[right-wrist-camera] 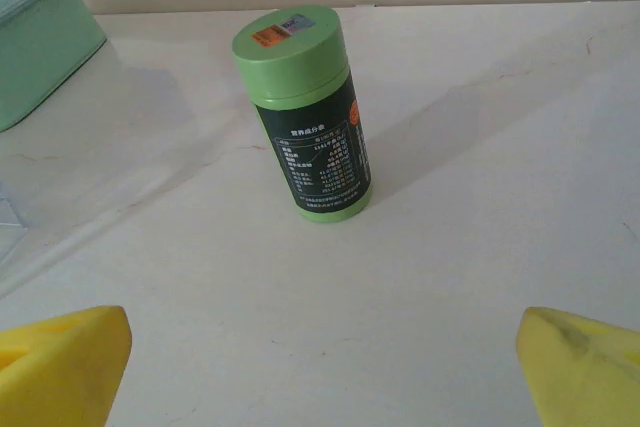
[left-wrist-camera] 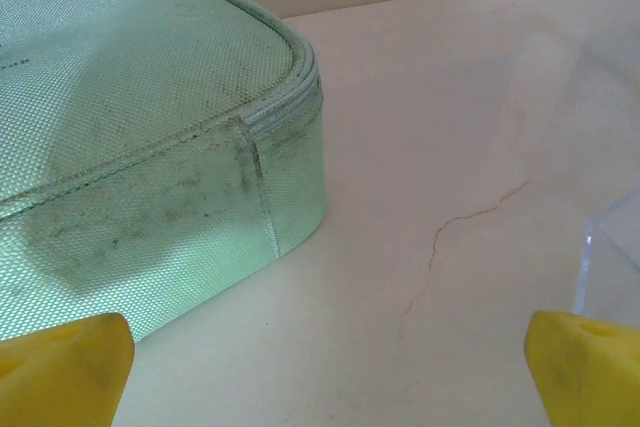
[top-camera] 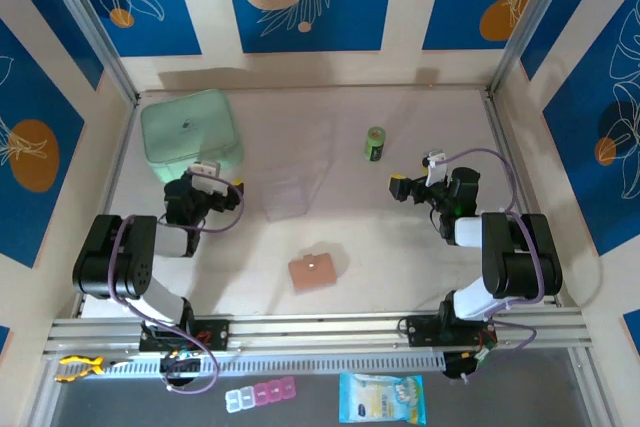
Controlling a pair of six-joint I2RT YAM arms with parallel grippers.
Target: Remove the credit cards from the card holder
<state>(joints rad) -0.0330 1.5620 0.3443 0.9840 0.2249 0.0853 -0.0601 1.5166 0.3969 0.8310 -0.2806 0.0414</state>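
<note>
Pinkish-tan card holder, folded shut, flat on the pale table, near and centre, well apart from both arms. Left gripper spread wide, holding nothing, just beside the mint-green case at far left. Right gripper likewise wide and empty, facing an upright green bottle farther right. Clear container between case and bottle.

Cream walls carry blue panels printed with white leaves and orange circles. The pale tabletop, unevenly lit, shows faint brown veins. Metal posts rise at its back corners.
</note>
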